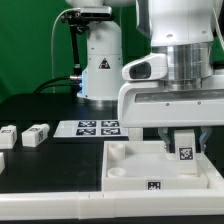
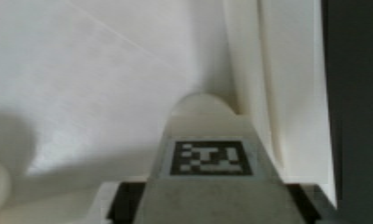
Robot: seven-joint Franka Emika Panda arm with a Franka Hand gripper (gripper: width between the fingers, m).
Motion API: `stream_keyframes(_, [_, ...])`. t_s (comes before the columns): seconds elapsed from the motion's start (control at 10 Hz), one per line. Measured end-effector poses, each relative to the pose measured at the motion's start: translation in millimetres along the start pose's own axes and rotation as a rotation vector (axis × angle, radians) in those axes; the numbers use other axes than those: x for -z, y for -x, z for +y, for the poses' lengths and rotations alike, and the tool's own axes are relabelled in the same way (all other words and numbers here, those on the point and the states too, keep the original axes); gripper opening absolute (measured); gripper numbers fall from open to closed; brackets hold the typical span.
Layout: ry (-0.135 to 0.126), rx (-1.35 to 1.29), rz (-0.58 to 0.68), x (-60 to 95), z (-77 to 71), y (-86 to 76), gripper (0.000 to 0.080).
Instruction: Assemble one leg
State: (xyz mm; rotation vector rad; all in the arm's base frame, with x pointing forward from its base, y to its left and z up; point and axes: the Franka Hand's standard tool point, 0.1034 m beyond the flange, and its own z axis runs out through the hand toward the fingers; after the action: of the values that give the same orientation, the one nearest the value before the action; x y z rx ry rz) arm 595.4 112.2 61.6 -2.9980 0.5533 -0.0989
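My gripper (image 1: 184,146) is shut on a leg (image 1: 185,148), a small white block with a black-and-white tag, and holds it upright over the right part of the large white square piece (image 1: 130,172). In the wrist view the leg (image 2: 209,150) stands between my two dark fingers (image 2: 138,200), its rounded tip pointing at the square piece's white surface (image 2: 94,90) next to a raised wall. Two more legs (image 1: 36,135) lie on the black table at the exterior view's left.
The marker board (image 1: 88,127) lies behind the square piece. The robot's white base (image 1: 100,60) stands at the back. A further white part (image 1: 8,132) lies at the exterior view's left edge.
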Motion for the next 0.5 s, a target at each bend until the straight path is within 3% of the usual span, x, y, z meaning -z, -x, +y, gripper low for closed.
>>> stream_keyframes(0.5, [-0.027,-0.812,-0.019,-1.6,-4.9,4.2,0.0290])
